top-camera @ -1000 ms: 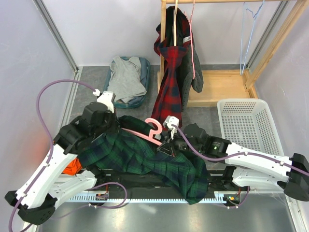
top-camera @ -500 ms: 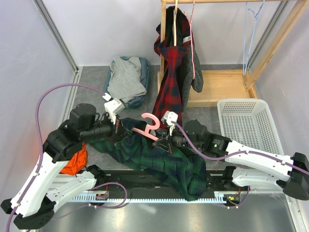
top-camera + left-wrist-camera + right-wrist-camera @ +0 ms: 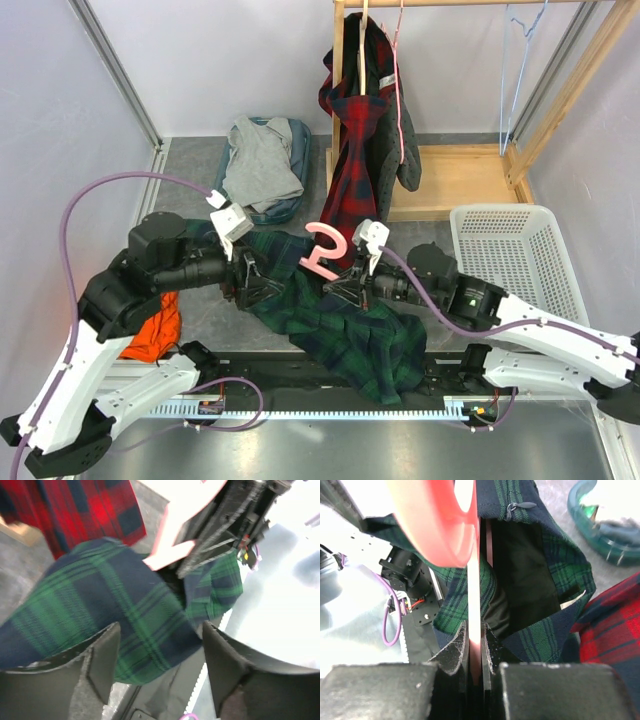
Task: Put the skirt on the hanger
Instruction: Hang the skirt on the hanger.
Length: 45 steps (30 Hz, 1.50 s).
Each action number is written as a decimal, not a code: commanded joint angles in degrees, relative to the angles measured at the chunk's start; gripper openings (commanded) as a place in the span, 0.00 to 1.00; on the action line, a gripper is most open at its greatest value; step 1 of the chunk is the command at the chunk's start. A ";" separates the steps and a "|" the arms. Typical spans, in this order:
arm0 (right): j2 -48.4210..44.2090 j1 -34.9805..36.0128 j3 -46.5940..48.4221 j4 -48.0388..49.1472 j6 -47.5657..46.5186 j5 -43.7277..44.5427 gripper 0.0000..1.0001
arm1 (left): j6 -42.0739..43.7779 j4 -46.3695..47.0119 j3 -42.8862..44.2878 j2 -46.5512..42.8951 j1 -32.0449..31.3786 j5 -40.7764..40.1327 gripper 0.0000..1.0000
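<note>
Skirt (image 3: 335,325), the green plaid one, hangs from the raised hanger between the two arms. Its upper edge is bunched round the lower part of the pink hanger (image 3: 322,250), and its hem trails towards the near edge. That trailing weight is what worries me most: lift the hanger from here and the heavy end could drag the whole thing off.

Just behind hangs a red plaid garment (image 3: 352,170). The hook points up close in front of it and could catch there if it is carried straight back.

The right gripper (image 3: 475,645) is pinched narrow on the hanger's thin flat body. With so slim a hold, the hanger may swivel under the cloth's pull.

The left gripper (image 3: 160,630) has its jaws spread wide, with plaid filling the space ahead. From that blurred wrist view I'd guess it grips nothing, so the waistband is unsupported on that side.

The zip (image 3: 520,506) lies open above the dark lining, and an arm of the hanger poking through there would snag.
</note>
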 commanded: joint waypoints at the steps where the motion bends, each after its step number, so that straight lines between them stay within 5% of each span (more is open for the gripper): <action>1: -4.27 0.19 6.69 0.69 -2.82 -1.15 0.00 | 1.67 4.77 5.72 -1.66 0.00 -6.46 0.79; 8: -6.64 0.19 10.39 -8.37 -3.79 -4.23 0.00 | 1.41 15.50 3.90 -7.81 0.00 -14.64 0.84; 16: -6.47 0.19 13.72 -17.78 -4.67 -11.34 0.00 | 9.57 16.04 2.21 -5.63 0.00 4.49 0.91; 26: -5.59 0.19 16.80 -23.84 -7.39 -18.64 0.00 | 15.64 1.99 -1.30 8.96 -0.61 24.36 0.95; 38: -8.31 0.19 17.33 -24.99 -8.27 -13.56 0.00 | 16.18 0.13 -7.01 8.27 -4.04 26.40 0.95; 40: -9.10 0.19 17.68 -24.99 -8.18 -13.02 0.00 | 15.91 0.21 -8.15 7.83 -4.49 23.87 0.90; 45: -11.65 0.10 18.65 -26.22 -7.83 -11.88 0.00 | 13.98 1.00 -8.16 6.51 -4.75 16.04 0.59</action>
